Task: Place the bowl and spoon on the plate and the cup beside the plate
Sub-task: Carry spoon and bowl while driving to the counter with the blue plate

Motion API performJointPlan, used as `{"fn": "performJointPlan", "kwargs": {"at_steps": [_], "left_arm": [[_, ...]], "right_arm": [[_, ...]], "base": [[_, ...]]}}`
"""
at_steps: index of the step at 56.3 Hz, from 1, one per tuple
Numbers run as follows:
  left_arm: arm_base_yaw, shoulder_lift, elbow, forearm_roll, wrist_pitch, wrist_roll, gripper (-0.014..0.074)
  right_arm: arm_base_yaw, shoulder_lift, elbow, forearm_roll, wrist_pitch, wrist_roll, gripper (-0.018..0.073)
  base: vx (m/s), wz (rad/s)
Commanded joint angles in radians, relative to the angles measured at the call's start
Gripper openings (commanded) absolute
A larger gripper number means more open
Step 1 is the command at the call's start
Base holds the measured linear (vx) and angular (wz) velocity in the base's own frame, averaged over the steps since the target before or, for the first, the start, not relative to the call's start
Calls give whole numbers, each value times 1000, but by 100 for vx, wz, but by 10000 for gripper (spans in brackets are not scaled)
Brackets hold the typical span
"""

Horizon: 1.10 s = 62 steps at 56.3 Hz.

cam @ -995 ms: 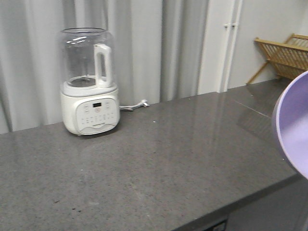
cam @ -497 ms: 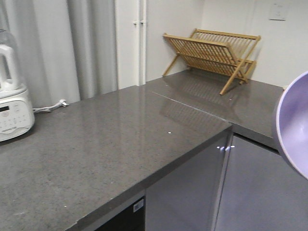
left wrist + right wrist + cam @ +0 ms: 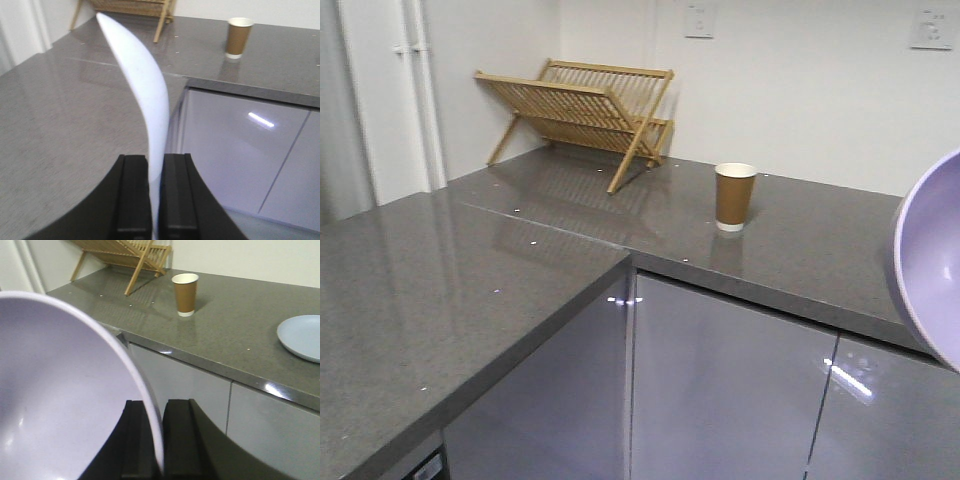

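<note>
On the far table [image 3: 470,290] run, the cup [image 3: 735,197] stands upright, right of the wooden rack [image 3: 580,100] and apart from it. Nothing is touching it.

Right wrist view: the cup [image 3: 185,294] is at top centre. The plate [image 3: 302,337] lies flat on the same table at the frame's right edge, cut off there and well apart from the cup.

Right pincer [image 3: 157,407]: clamped on the bowl [image 3: 60,390] rim, one finger inside and one outside. The bowl is in the air, tipped up on edge, with its inside facing the camera. In the front view it shows at the right edge [image 3: 932,265], in front of the cabinet doors [image 3: 720,380] and off the table.

Left pincer [image 3: 155,161]: closed on a thin white curved piece seen edge-on, which reads as the spoon [image 3: 142,85]. It sticks up and away from the fingers, held in the air over the table corner. The scoop end is not clear from this angle.
</note>
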Motion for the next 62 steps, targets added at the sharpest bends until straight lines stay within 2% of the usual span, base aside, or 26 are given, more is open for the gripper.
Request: {"fn": "performJointPlan", "kwargs": {"at_steps": [1, 26, 62], "left_arm": [[-2, -5, -31, -9, -83, -3, -6], [-2, -5, -31, -9, -83, -3, -6], [-2, -5, -31, -9, -83, -3, -6]], "right_arm": [[0, -3, -32, 34, -72, -9, -8], [0, -3, -32, 34, -72, -9, -8], [0, -3, -32, 34, -72, -9, -8]], "base": [[14, -55], [21, -43], [38, -16]]}}
